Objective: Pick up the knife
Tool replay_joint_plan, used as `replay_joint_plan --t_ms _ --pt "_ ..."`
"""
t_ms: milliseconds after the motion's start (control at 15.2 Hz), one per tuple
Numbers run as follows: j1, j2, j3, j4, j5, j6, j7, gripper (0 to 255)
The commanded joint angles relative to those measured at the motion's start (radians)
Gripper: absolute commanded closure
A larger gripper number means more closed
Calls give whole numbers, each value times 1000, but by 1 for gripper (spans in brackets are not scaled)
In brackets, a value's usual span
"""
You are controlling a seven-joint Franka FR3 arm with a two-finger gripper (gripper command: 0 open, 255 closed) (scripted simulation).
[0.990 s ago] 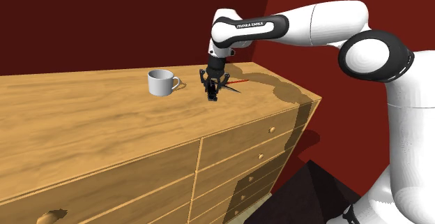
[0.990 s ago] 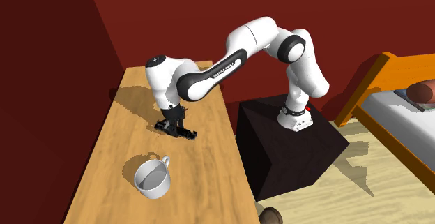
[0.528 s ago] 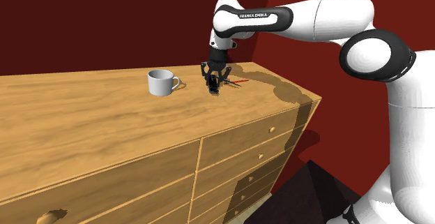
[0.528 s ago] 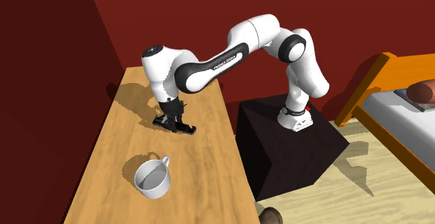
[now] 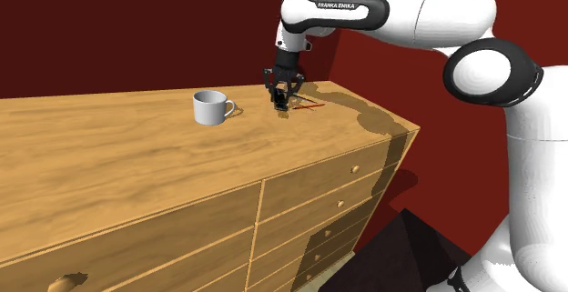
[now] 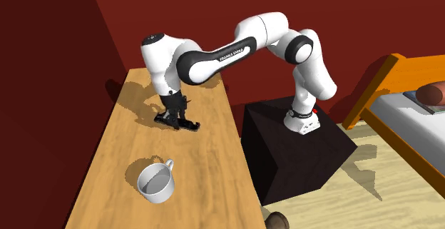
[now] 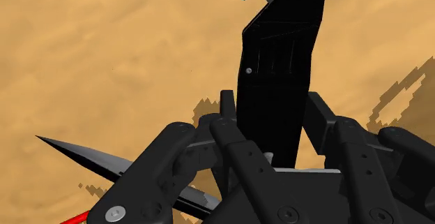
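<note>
A wooden dresser (image 5: pixel 136 163) with knobbed drawers across its front carries a pale mug (image 5: pixel 210 107), upright, its handle at three o'clock in the shoulder view. At the mug's three o'clock the black-handled knife (image 7: pixel 279 83) sits clasped in the pincer (image 5: pixel 283 104); whether it touches the top cannot be told.

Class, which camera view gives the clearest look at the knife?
The wrist view: the knife's black handle stands clasped in the gripper, and its pointed blade juts out sideways. The shoulder and second exterior views show it as a small dark shape under the gripper.
</note>
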Motion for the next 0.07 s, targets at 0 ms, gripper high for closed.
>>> replay_joint_plan --t_ms 0 --pt "0 1 0 10 0 -9 0 255"
